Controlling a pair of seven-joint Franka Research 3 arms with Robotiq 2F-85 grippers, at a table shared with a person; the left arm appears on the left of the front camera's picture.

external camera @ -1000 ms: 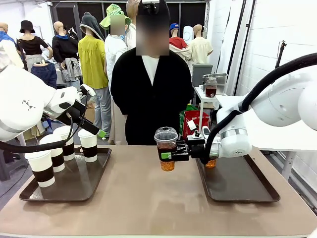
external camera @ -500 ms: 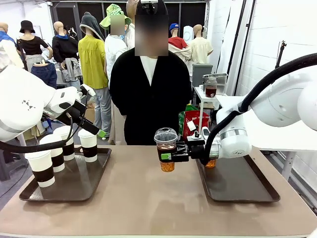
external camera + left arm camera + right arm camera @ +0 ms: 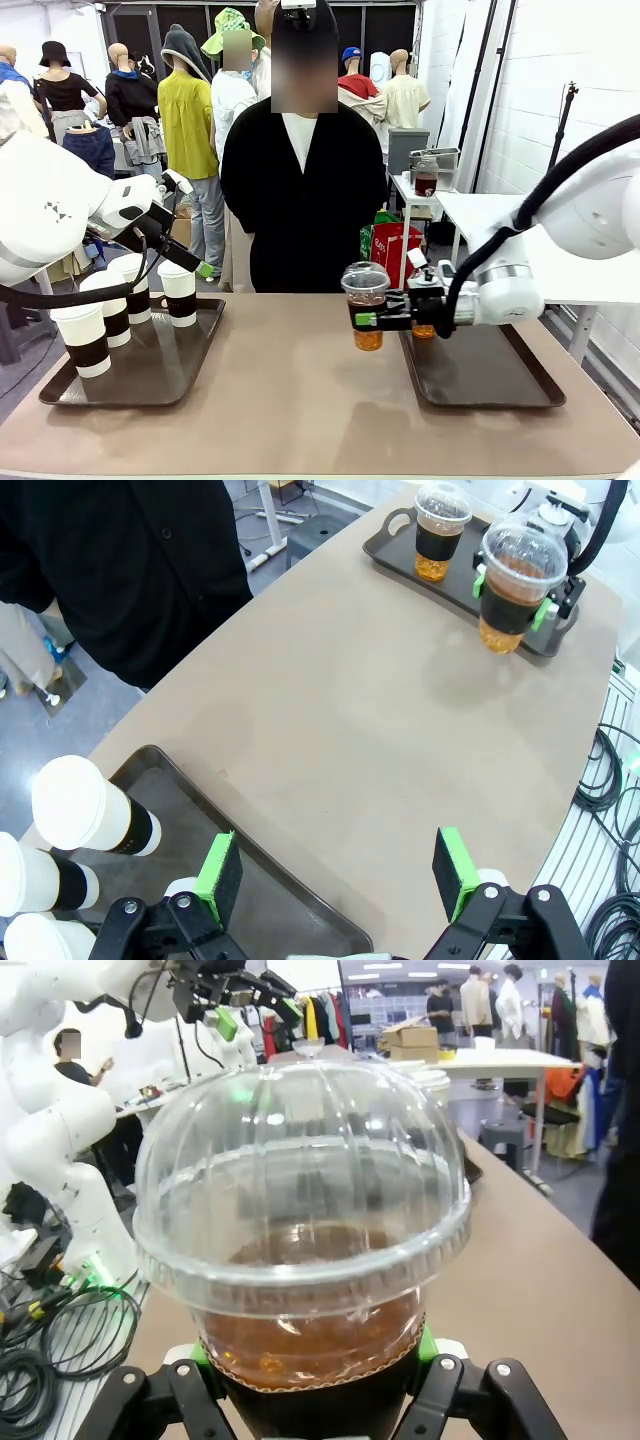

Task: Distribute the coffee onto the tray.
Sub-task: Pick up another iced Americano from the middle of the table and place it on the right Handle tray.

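My right gripper is shut on a clear dome-lidded cup of brown iced coffee, held above the table just left of the right tray. The right wrist view has that cup up close between the green pads. A second iced coffee stands on the tray's far left corner, partly behind the gripper. Several white paper cups with brown sleeves stand on the left tray. My left gripper hangs open over that tray's edge, holding nothing.
A person in a black cardigan stands at the table's far side, hands out of sight. The brown tabletop lies bare between the trays. Cables hang past the table edge in the left wrist view.
My right gripper has carried the iced coffee to the right, toward the right tray. The left arm and the paper cups have not moved.
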